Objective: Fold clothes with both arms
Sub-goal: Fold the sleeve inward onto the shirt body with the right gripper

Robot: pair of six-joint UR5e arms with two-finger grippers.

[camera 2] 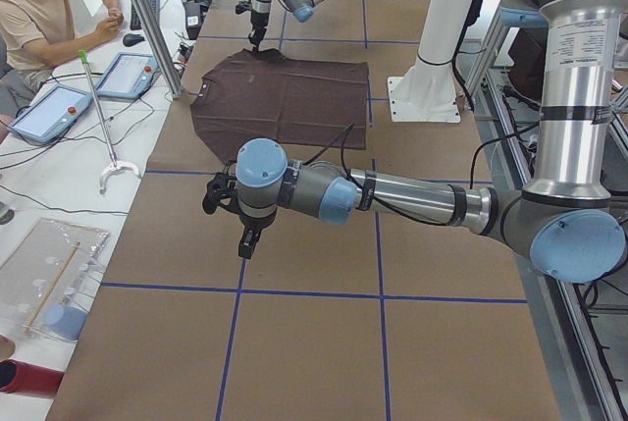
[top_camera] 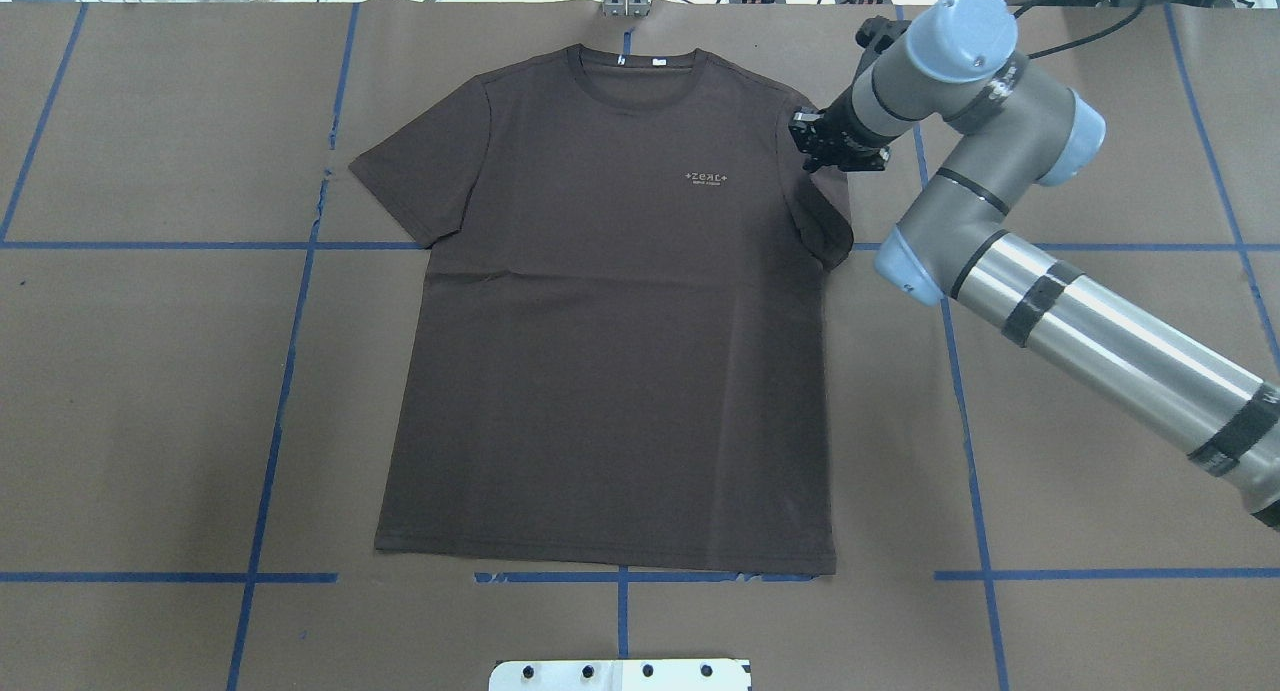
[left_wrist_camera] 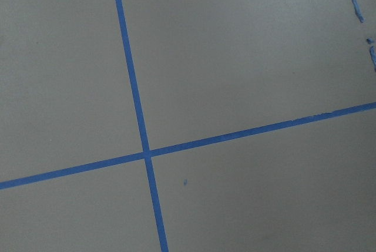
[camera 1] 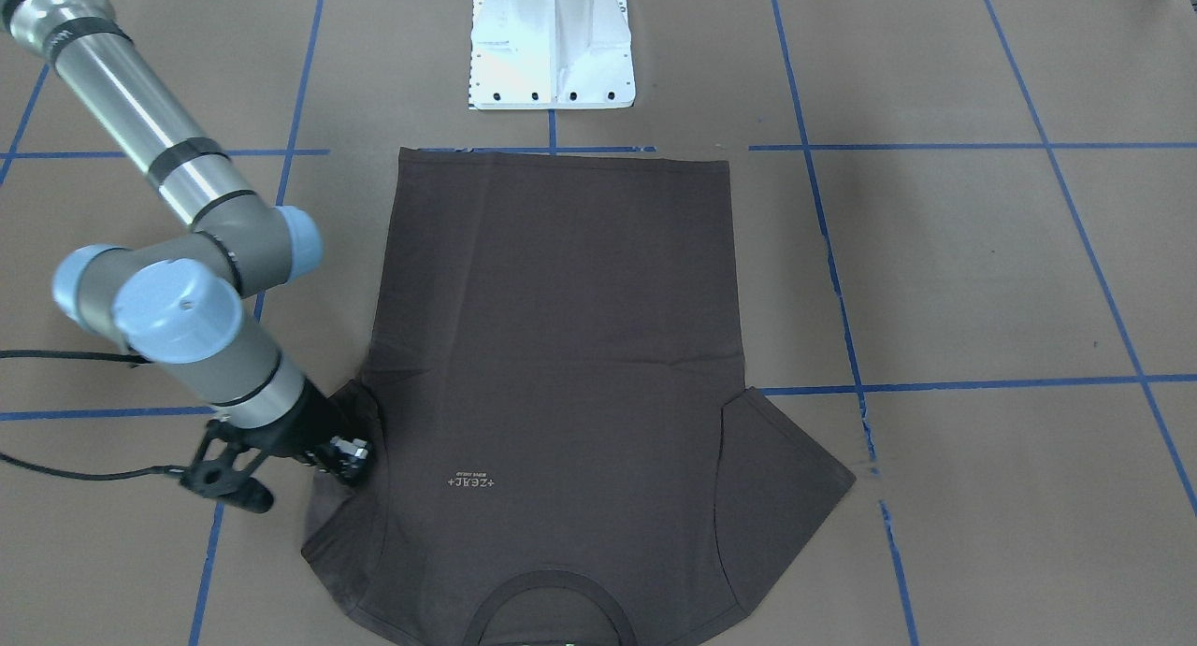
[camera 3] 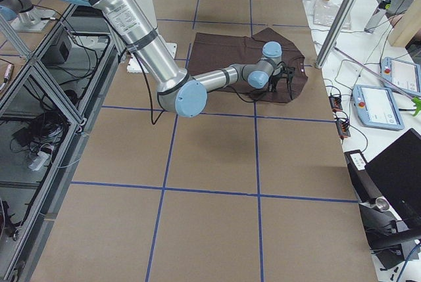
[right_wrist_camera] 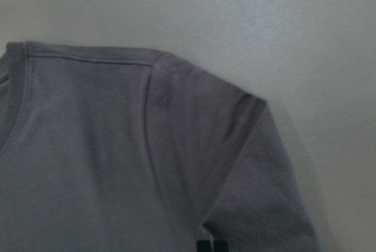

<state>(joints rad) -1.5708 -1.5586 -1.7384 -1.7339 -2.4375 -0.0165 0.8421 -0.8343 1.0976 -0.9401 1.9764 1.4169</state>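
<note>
- The T-shirt (top_camera: 600,351) lies flat and chest-up in the middle of the surface (top_camera: 1100,421), collar (top_camera: 640,76) on the far side from the robot. Spread out like this, it is ready for a first fold, which looks not yet made.
- The right tool (top_camera: 835,153) sits at the sleeve (right_wrist_camera: 252,193) on the robot's right, by the shoulder seam. That is a sensible corner to take if the sleeve is to be turned in over the chest.
- That sleeve is drawn in and narrower than the other sleeve (top_camera: 410,181), which lies fully spread.
- The right wrist view shows the right tool's fingertips (right_wrist_camera: 204,245). They stand almost together over the sleeve cloth, so the tool seems to be pinching it, though the grip itself sits at the frame edge.
- The left tool (camera 2: 248,241) shows only in the view from the robot's left, hanging over bare surface well apart from the T-shirt. I cannot tell how far open it is.
- The left wrist view gives only brown surface and crossing blue tape (left_wrist_camera: 132,81), which confirms that no cloth lies below the left tool.
</note>
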